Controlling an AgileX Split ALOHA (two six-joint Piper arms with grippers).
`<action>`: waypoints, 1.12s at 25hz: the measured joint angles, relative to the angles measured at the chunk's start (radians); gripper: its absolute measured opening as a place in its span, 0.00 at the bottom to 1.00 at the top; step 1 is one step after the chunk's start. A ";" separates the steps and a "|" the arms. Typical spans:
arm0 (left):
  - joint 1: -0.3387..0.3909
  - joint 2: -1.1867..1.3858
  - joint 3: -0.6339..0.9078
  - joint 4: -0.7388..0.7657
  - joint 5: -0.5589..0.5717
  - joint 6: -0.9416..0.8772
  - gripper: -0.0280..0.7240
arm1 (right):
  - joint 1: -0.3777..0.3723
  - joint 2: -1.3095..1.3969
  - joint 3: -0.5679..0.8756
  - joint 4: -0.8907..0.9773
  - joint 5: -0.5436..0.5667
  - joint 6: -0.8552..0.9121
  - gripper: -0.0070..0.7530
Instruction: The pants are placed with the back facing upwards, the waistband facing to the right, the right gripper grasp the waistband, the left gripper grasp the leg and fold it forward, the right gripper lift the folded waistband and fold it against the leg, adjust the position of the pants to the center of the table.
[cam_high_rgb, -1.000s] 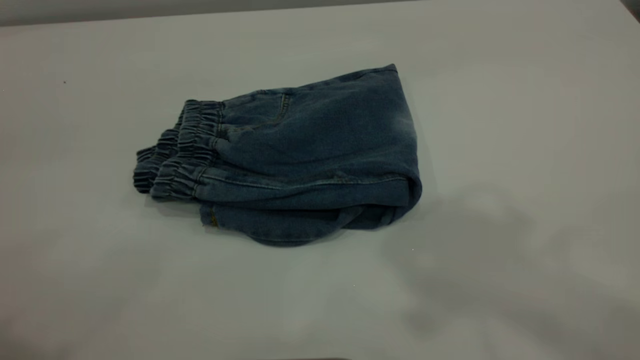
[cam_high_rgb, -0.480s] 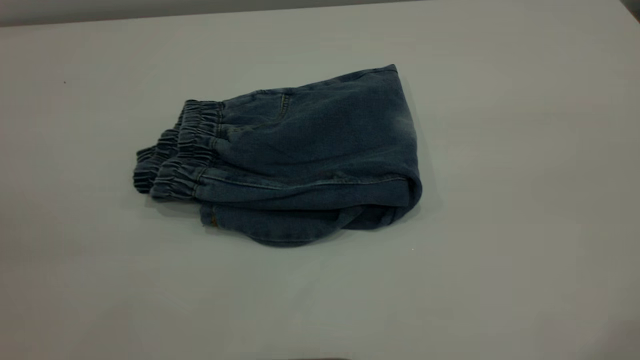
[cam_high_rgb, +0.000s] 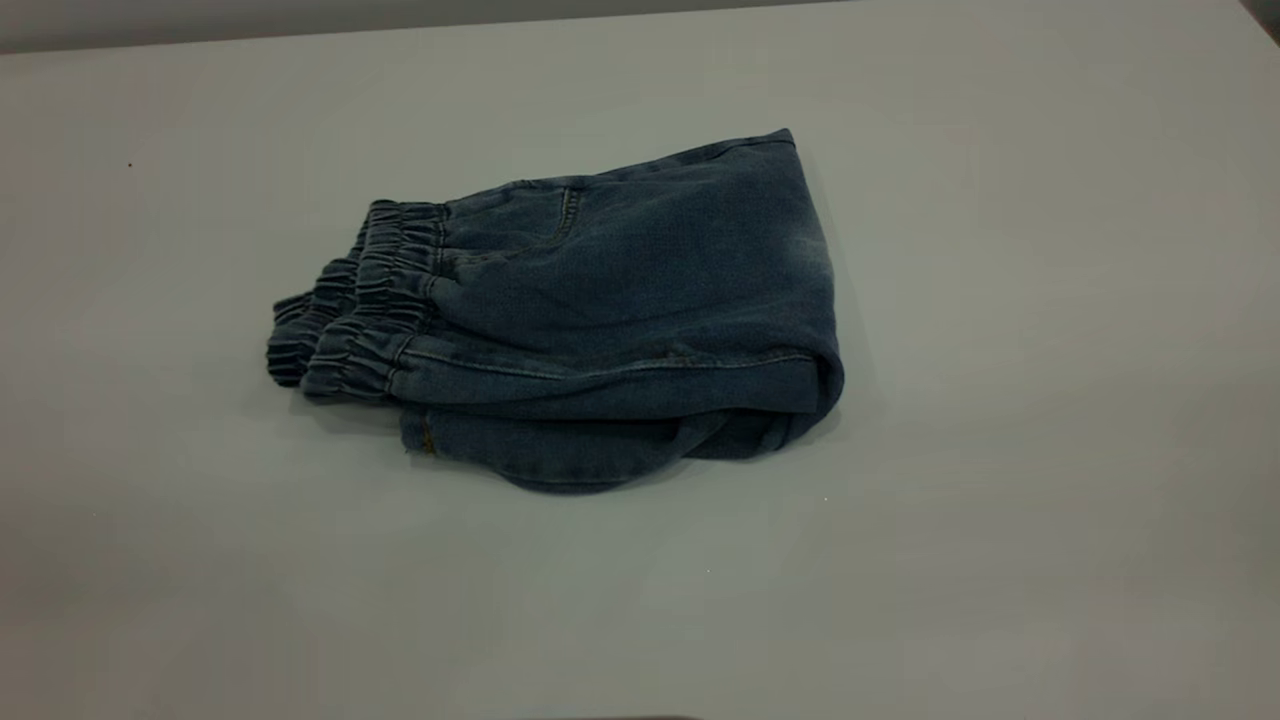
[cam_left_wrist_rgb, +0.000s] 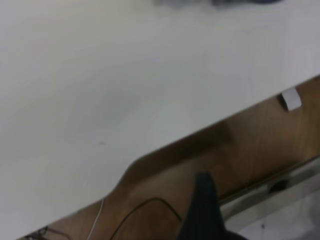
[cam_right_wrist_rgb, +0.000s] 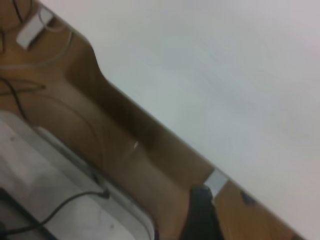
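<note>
From my left arm's wrist camera I see only one dark finger (cam_left_wrist_rgb: 202, 210) poking up over the table's (cam_left_wrist_rgb: 100, 75) wooden edge, so I cannot tell whether the left gripper is released or clenched. It grasps nothing; a sliver of the pants (cam_left_wrist_rgb: 220, 2) shows far off, across bare tabletop.

In the exterior view the pants (cam_high_rgb: 600, 310) lie folded into a thick bundle well apart from both tools, neither of which reaches into that frame. The waistband (cam_high_rgb: 365, 305) sits stacked at the bundle's left end, the fold at its right.

My right arm is likewise pulled off the table edge (cam_right_wrist_rgb: 165, 135): a single dark finger (cam_right_wrist_rgb: 200, 215), the gripper partly open, nothing held.

I judge the folding done and only centring possibly left. The risk: if I come back in and push or pinch just the top layer, the loose stack could slide apart or the springy waistband could flop open.
</note>
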 joint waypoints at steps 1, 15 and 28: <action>0.000 0.000 0.003 0.000 -0.007 0.000 0.72 | 0.000 -0.026 0.001 0.000 0.000 0.000 0.61; -0.002 0.000 0.008 0.000 -0.012 0.000 0.72 | 0.000 -0.139 0.002 0.086 0.000 0.000 0.60; 0.051 0.000 0.008 -0.001 -0.015 0.000 0.72 | -0.084 -0.139 0.003 0.096 0.000 -0.001 0.58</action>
